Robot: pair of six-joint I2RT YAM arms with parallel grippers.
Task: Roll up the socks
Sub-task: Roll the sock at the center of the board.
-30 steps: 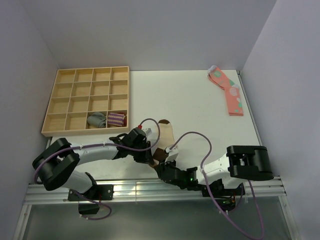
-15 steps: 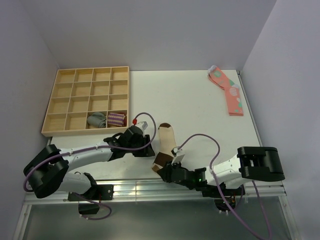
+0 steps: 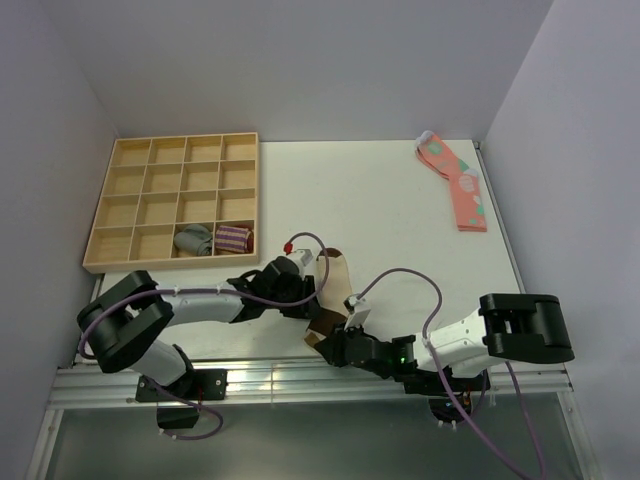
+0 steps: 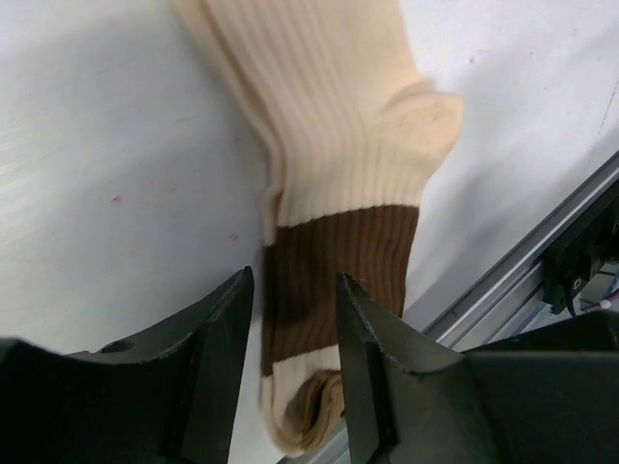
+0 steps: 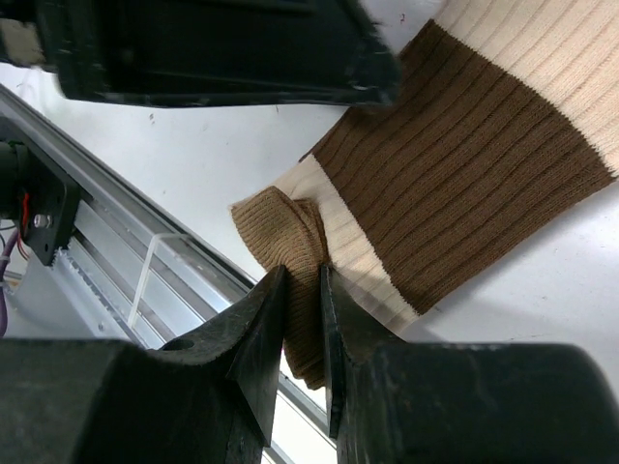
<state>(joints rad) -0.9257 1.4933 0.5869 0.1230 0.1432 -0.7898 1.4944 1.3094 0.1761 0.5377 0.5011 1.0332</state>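
The socks (image 3: 335, 275) lie flat on the white counter (image 3: 390, 200) near its front edge, between the two arms, with the dark brown cuff band toward the metal rail (image 3: 290, 378). The right pincer (image 5: 302, 290) is clamped on the folded tan cuff end. The left pincer (image 4: 295, 290) hovers over the brown band, fingers apart, gripping nothing.

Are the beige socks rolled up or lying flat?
Flat: the socks lie stretched out on the table; the right gripper pinches just the cuff end.
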